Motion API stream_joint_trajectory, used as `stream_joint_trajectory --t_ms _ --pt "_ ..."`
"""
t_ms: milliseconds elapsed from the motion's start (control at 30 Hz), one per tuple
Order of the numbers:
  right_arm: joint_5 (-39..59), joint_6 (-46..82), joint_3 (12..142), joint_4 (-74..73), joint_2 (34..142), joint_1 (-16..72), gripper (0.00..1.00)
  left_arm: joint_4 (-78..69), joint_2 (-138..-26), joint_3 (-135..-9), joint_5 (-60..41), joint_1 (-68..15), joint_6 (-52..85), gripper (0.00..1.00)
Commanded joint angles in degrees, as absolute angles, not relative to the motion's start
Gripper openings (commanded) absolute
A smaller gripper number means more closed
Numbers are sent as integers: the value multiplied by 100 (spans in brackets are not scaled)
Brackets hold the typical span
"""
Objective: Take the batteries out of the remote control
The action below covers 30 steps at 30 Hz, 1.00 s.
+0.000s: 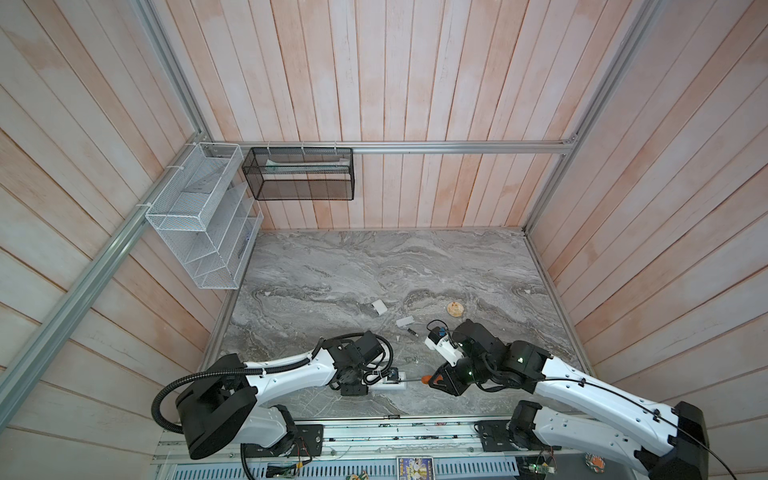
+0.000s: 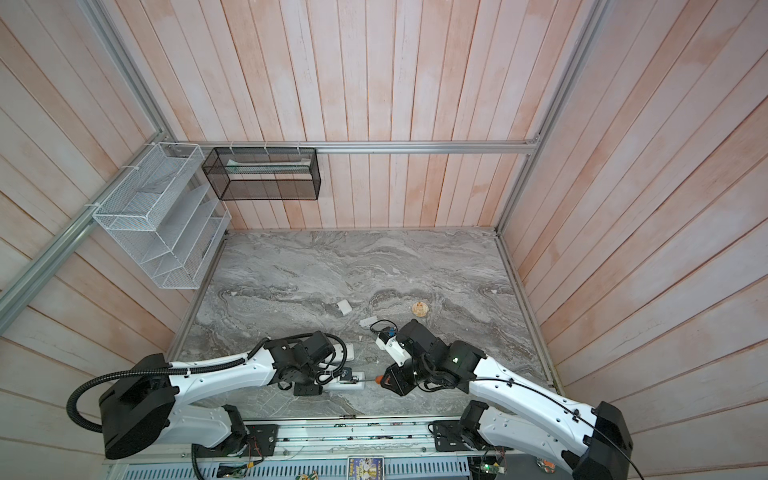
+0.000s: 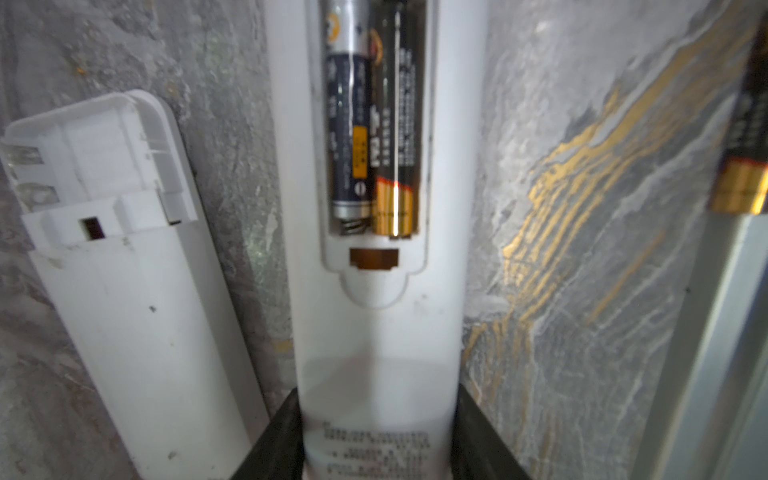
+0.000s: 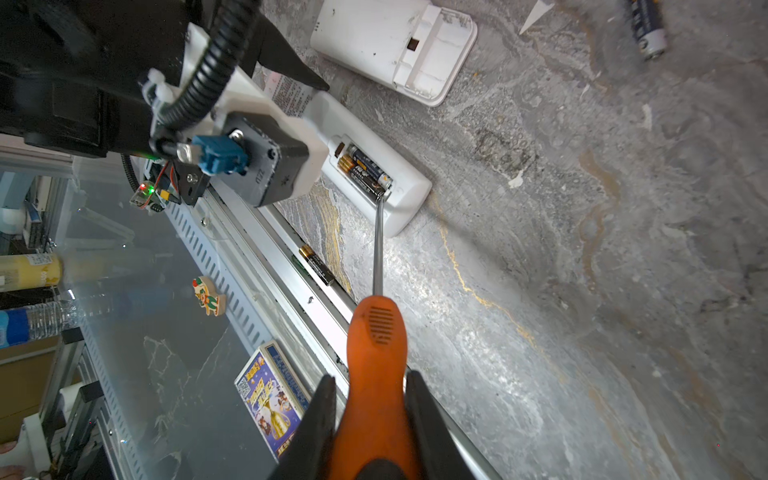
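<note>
My left gripper (image 3: 376,440) is shut on a white remote control (image 3: 374,324) lying on the marble table, its back compartment open. Two batteries (image 3: 374,124) lie side by side inside, one blue and silver, one black and gold. My right gripper (image 4: 370,415) is shut on an orange-handled screwdriver (image 4: 376,353). The screwdriver's metal tip (image 4: 384,193) touches the end of the batteries (image 4: 365,170) at the compartment's edge. In both top views the screwdriver (image 1: 426,379) (image 2: 378,379) points left at the remote control (image 1: 395,384) (image 2: 353,384).
A second white remote (image 4: 390,45) with an empty compartment lies beside the held one. Loose batteries lie at the table's front rail (image 4: 318,264) and farther out (image 1: 412,331). Two white covers (image 1: 379,306) (image 1: 404,321) and a round orange object (image 1: 455,308) sit mid-table.
</note>
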<state>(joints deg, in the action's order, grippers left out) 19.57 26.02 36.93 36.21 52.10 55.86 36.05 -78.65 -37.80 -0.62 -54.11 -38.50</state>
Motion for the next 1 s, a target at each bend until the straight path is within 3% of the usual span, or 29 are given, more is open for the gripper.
stream_joint_trajectory --t_ms 0,267,467,967 --pt "1989 3103 2786 2069 5378 6030 0 3702 -8117 -3568 -35 -5423 -3902 6" --pt "1801 2933 2249 1328 4353 6228 0 3705 -8226 -3603 -70 -5423 -3907 5" --pt "2213 2706 2349 959 4476 6330 0 3702 -8218 -3590 -62 -5423 -3902 4" --pt "1863 2369 2956 1324 4123 6641 0 3735 -8325 -3586 -60 -5414 -3922 0"
